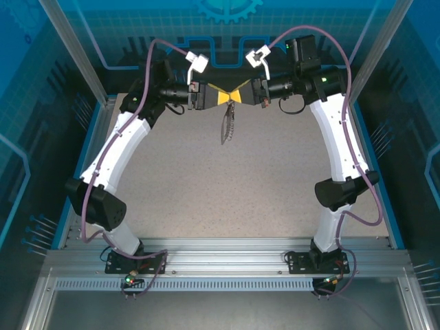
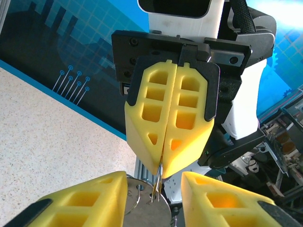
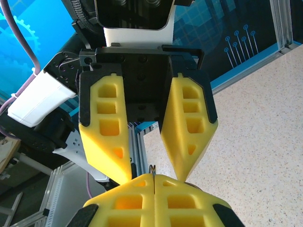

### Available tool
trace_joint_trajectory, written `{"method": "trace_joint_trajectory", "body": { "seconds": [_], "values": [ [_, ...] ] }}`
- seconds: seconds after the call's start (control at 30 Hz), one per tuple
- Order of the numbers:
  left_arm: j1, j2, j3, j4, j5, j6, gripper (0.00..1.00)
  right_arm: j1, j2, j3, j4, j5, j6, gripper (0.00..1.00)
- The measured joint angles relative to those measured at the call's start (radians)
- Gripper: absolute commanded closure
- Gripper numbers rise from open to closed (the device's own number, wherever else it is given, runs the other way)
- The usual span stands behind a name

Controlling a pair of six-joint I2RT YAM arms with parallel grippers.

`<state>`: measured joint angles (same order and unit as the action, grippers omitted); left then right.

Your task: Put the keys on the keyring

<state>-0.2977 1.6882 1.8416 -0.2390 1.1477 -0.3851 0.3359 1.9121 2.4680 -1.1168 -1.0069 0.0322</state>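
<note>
Both arms meet at far centre, above worktop (image 1: 206, 192), fingertips facing. Right gripper (image 2: 162, 165) fully closed, yellow pads pressed together, pinching thin metal edge of keyring (image 1: 226, 128). Keyring hangs straight down beneath fingertips, clear of worktop. Left gripper (image 2: 154, 178) narrow, fingers apart either side of silvery round piece (image 2: 144, 205); contact with it unclear.
</note>
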Motion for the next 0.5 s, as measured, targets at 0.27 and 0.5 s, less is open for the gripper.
{"method": "trace_joint_trajectory", "body": {
  "seconds": [0.27,0.5],
  "values": [
    [-0.005,0.002,0.003,0.002,0.002,-0.001,0.78,0.000,0.001,0.000,0.003,-0.013,0.001,1.00],
    [-0.010,0.003,0.003,0.011,0.013,-0.010,0.94,-0.001,0.004,0.000,0.011,-0.019,0.005,1.00]
  ]
}}
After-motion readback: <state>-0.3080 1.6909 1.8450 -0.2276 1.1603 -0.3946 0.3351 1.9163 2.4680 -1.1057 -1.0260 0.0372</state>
